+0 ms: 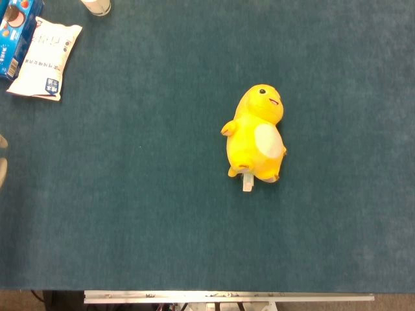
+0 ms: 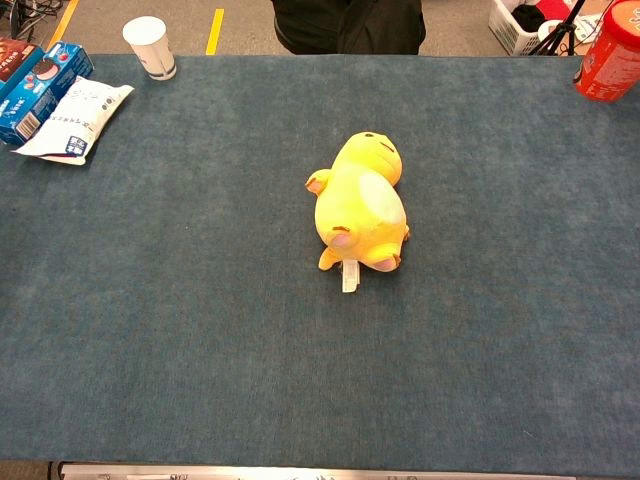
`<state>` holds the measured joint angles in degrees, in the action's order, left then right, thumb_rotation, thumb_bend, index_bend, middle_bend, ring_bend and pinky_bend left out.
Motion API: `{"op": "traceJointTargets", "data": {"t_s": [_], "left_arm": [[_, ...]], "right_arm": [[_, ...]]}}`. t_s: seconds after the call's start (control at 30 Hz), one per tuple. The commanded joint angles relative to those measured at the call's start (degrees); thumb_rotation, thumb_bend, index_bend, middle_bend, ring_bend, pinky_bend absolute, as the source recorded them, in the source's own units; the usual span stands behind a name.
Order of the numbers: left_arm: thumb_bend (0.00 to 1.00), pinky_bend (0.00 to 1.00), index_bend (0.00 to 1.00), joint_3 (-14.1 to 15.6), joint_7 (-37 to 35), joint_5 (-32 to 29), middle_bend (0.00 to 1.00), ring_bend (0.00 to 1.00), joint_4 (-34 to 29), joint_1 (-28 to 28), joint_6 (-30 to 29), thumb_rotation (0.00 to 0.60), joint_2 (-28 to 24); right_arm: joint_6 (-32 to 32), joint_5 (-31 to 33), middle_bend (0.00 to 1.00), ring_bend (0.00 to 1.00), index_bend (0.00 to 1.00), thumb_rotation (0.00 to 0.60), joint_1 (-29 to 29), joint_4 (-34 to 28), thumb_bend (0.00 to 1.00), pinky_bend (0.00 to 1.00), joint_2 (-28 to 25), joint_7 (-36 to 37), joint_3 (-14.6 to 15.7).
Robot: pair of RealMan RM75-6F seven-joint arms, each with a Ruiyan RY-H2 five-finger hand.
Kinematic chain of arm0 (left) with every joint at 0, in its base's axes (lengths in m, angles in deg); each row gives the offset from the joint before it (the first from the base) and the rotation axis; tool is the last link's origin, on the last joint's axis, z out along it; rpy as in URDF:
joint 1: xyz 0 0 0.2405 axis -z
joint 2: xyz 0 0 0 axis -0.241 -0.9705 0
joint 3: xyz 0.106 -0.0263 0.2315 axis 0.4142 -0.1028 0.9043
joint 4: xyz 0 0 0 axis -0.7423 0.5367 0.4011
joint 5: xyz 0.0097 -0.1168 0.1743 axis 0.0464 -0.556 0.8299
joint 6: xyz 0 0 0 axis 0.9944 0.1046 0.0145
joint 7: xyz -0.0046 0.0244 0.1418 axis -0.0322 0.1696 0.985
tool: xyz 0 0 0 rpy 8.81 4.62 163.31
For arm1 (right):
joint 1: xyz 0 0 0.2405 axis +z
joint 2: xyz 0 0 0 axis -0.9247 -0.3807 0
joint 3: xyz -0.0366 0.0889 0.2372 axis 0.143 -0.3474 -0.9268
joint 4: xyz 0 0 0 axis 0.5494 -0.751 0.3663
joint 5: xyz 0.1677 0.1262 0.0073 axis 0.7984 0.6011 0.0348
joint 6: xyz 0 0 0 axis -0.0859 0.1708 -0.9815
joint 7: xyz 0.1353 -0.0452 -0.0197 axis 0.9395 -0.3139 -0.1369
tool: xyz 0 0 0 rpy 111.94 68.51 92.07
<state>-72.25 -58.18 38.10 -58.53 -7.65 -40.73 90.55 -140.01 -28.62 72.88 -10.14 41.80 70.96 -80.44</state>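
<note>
Big teal tabletop [image 2: 150, 330] with a yellow plush toy [image 2: 360, 205] lying on its back near the middle, white tag [image 2: 350, 277] sticking out at 6 o'clock. Up at 10 o'clock there's a white snack bag [image 2: 75, 122] with print too small to read, a blue cookie box [image 2: 40, 90] and a white paper cup [image 2: 150, 45], plus a red can [image 2: 610, 50] at 2 o'clock. Only the fingertips of one hand show up, at the left edge of the head view, so can't say what they're doing.

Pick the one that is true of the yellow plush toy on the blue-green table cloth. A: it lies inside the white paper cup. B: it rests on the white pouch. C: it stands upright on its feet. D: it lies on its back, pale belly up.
D: the yellow plush toy lies flat on the blue-green table cloth, pale belly up.
</note>
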Motion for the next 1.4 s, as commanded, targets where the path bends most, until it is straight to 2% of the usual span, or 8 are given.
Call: {"op": "traceJointTargets", "data": {"t_s": [0.03, 0.37, 0.57, 1.0, 1.1, 1.17, 1.33, 1.4], "left_arm": [[0.39, 0.42, 0.44, 0.0, 0.0, -0.1, 0.43, 0.32, 0.0, 0.0, 0.1, 0.6, 0.0], [0.39, 0.42, 0.44, 0.2, 0.0, 0.3, 0.43, 0.32, -0.4, -0.2, -0.3, 0.6, -0.1], [0.39, 0.42, 0.44, 0.3, 0.0, 0.5, 0.43, 0.32, -0.6, 0.0, 0.1, 0.6, -0.1], [0.39, 0.42, 0.44, 0.2, -0.5, 0.6, 0.43, 0.32, -1.5, -0.7, -1.2, 0.6, -0.7], [0.39, 0.42, 0.44, 0.2, -0.6, 0.7, 0.43, 0.32, -1.8, -1.0, -1.9, 0.6, -0.9], [0.39, 0.42, 0.44, 0.1, -0.7, 0.6, 0.43, 0.32, -1.9, -1.2, -2.1, 0.6, -1.0], [0.39, 0.42, 0.44, -0.1, -0.8, 0.6, 0.43, 0.32, -2.1, -1.3, -2.4, 0.6, -1.2], [0.39, 0.42, 0.44, -0.1, -0.9, 0.7, 0.43, 0.32, -2.1, -1.3, -2.4, 0.6, -1.2]], "right_arm": [[-0.1, -0.1, 0.47, 0.37, 0.33, 0.6, 0.0, 0.0, 0.14, 0.38, 0.0, 0.1, 0.0], [0.7, -1.4, 0.47, 0.37, 0.33, 0.6, 1.1, -0.2, 0.15, 0.38, -0.4, 1.8, -0.1], [3.8, -4.9, 0.47, 0.37, 0.33, 0.6, 4.7, -1.7, 0.15, 0.38, -1.1, 2.5, -0.4], [18.9, -13.2, 0.47, 0.37, 0.33, 0.6, 19.4, -6.2, 0.14, 0.38, 1.4, 3.8, -1.3], [23.1, -13.5, 0.44, 0.35, 0.33, 0.6, 23.0, -6.6, 0.13, 0.37, 2.8, 3.6, -1.7], [25.6, -13.5, 0.41, 0.32, 0.33, 0.6, 25.2, -6.7, 0.12, 0.33, 3.8, 2.9, -2.0], [30.0, -13.8, 0.36, 0.18, 0.33, 0.6, 29.5, -6.1, 0.11, 0.08, 7.0, 0.3, -2.3], [31.2, -13.8, 0.33, 0.14, 0.33, 0.6, 30.7, -5.7, 0.11, 0.02, 8.4, -1.1, -2.3]]}}
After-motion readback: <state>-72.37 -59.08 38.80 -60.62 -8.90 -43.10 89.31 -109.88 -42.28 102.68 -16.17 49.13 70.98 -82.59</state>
